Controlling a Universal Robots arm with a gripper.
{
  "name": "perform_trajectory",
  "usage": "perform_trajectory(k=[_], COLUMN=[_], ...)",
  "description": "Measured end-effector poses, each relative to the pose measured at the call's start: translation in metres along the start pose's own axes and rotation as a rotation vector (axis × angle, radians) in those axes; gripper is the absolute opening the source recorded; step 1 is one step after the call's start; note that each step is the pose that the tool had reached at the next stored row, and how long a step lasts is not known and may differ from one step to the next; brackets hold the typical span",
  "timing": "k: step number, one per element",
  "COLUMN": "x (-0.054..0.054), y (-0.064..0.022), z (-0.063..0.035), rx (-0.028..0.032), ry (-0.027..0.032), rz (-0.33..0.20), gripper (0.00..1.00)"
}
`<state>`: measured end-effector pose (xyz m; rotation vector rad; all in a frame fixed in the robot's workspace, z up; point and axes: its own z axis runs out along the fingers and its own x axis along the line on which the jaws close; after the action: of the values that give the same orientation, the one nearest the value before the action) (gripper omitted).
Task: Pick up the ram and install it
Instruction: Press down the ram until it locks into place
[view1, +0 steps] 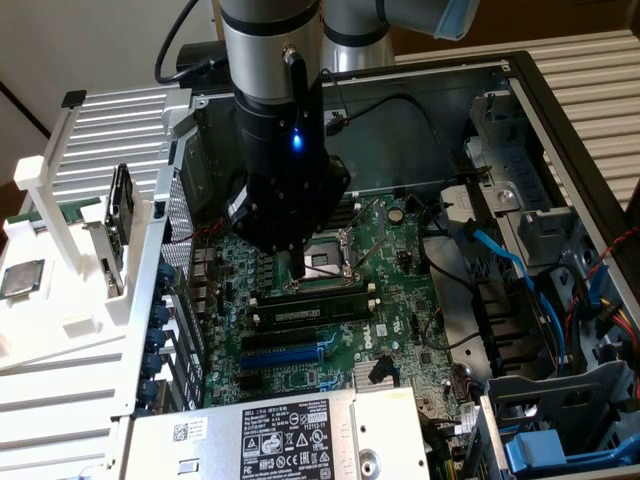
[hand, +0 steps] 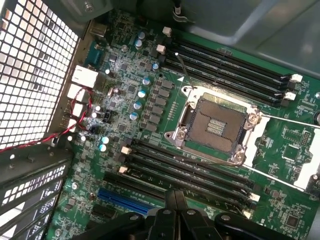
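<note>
Setting: open computer case (view1: 560, 120) with the green motherboard (view1: 400, 290) lying flat inside; a white rack (view1: 60, 260) stands at the exterior view's left.
My gripper (view1: 297, 268): fingers pressed together, nothing between them, tips low above the board near the processor socket (hand: 217, 127).
Ram (view1: 305, 312): lying along a black slot (hand: 190, 172) just beside the socket, directly under my tips.
Doing it well: I judge even, straight-down pressure along the stick matters, so both end latches catch.
</note>
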<state>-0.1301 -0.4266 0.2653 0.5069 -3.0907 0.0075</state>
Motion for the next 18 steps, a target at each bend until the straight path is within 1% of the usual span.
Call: perform_trajectory(k=[3,4,5,8,13,15,18], x=[-0.0019,-0.0019,-0.0019,-0.0020,-0.0020,-0.0029,-0.0074], y=[-0.0007,-0.0007,-0.0007,-0.0007,-0.0007,-0.0011,-0.0025], z=[0.0000,0.0000,0.0000,0.0000,0.0000,0.0000,0.0000], rx=[-0.0001,-0.0002,-0.0005,-0.0010,-0.0015,-0.0016,-0.0017], ry=[0.0000,0.0000,0.0001,0.0002,0.0005,0.0005,0.0004], rz=[0.007,0.017,0.042,0.087,0.152,0.161,0.164], gripper=[0.11,0.11,0.11,0.11,0.11,0.11,0.11])
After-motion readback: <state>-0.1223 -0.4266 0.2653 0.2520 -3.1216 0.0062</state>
